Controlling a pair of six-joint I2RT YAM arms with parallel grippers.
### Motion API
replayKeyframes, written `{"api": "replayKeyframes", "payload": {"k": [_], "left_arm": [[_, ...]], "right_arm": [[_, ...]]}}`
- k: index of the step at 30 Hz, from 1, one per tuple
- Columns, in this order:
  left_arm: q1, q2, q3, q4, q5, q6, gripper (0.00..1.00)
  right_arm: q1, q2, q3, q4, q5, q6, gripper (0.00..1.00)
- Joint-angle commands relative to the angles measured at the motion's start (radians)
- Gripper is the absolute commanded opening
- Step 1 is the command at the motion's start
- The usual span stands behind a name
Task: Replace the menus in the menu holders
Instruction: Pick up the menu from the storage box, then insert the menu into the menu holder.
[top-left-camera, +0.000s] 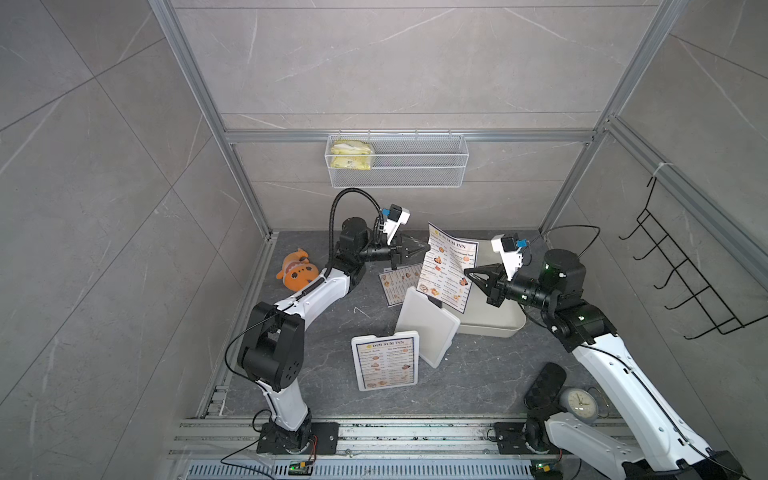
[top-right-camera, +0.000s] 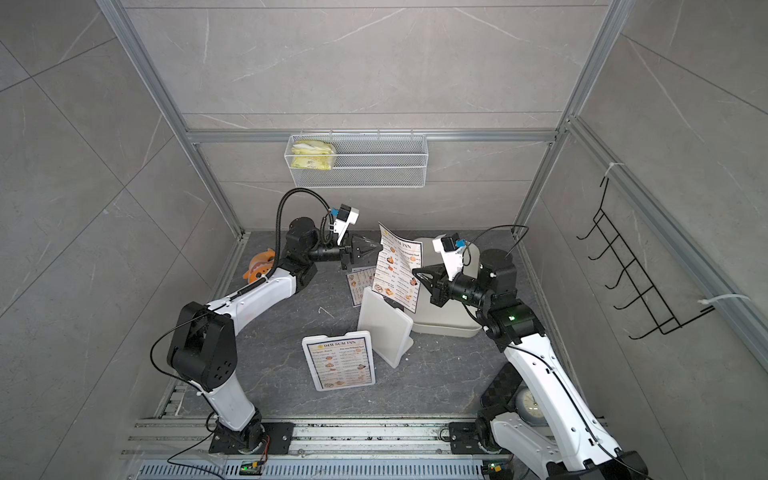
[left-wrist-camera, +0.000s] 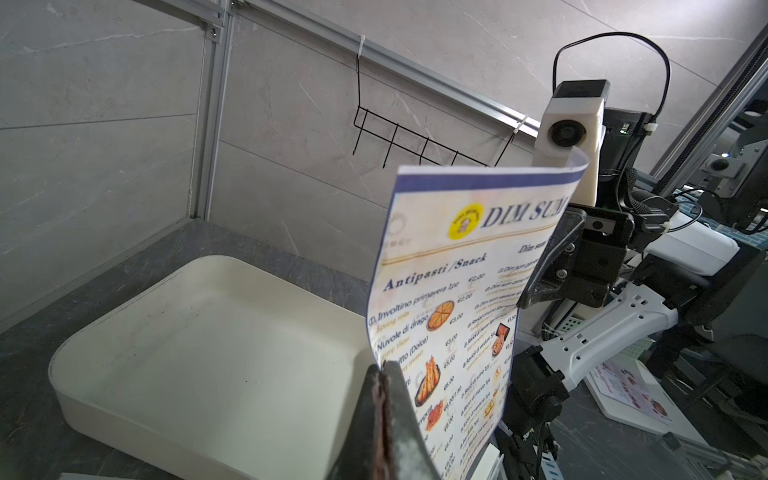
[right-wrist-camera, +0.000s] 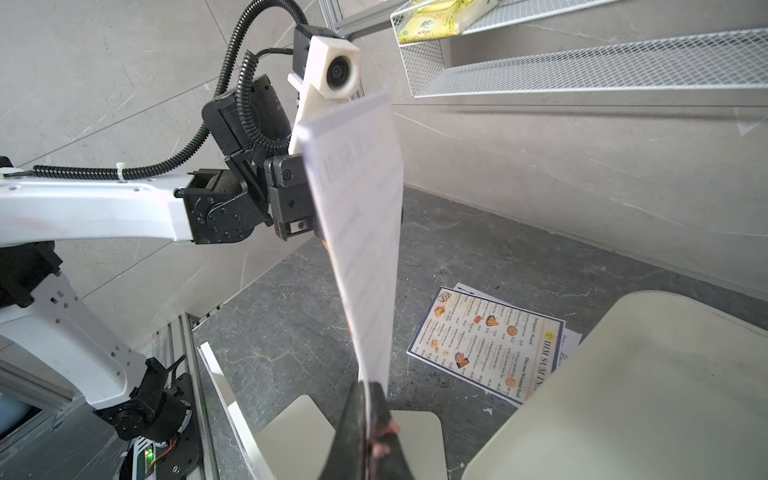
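Observation:
A "DIM SUM INN" menu (top-left-camera: 446, 266) (top-right-camera: 397, 266) hangs upright in the air between both arms. My left gripper (top-left-camera: 427, 248) (left-wrist-camera: 384, 368) is shut on one side edge of the sheet (left-wrist-camera: 457, 291). On the opposite edge my right gripper (top-left-camera: 466, 272) (right-wrist-camera: 368, 384) is shut, the paper (right-wrist-camera: 361, 232) running into its seam. One menu holder (top-left-camera: 384, 360) (top-right-camera: 337, 360) stands near the front with a menu in it. A second menu holder (top-left-camera: 428, 324) (top-right-camera: 384, 328) leans beside it, plain white back showing. More loose menus (top-left-camera: 397, 284) (right-wrist-camera: 486, 336) lie flat on the table behind.
A deep cream tray (top-left-camera: 490, 324) (left-wrist-camera: 187, 353) sits right of the holders, under the right arm. An orange plush toy (top-left-camera: 297, 270) lies at the left. A clock (top-left-camera: 577, 403) and a black object (top-left-camera: 544, 384) are at front right. A wire basket (top-left-camera: 397, 160) and black rack (top-left-camera: 685, 274) hang on the walls.

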Motion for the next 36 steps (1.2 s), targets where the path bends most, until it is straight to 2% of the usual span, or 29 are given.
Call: {"api": "replayKeyframes", "payload": {"k": [1,13,29,36], "left_arm": [[0.005,0.002,0.043,0.085,0.025,-0.044,0.12],[0.004,-0.007,0.03,0.076,0.032,-0.04,0.26],[0.006,-0.124,-0.069,0.134,-0.095,0.003,0.57],[0.006,-0.152,-0.095,0.148,-0.119,0.002,0.62]], "right_arm": [[0.007,0.002,0.041,-0.04,0.003,-0.029,0.0],[0.015,-0.022,0.045,-0.081,-0.03,-0.034,0.0],[0.02,-0.053,0.071,-0.143,-0.066,-0.063,0.0],[0.021,-0.071,0.078,-0.159,-0.071,-0.076,0.0]]}}
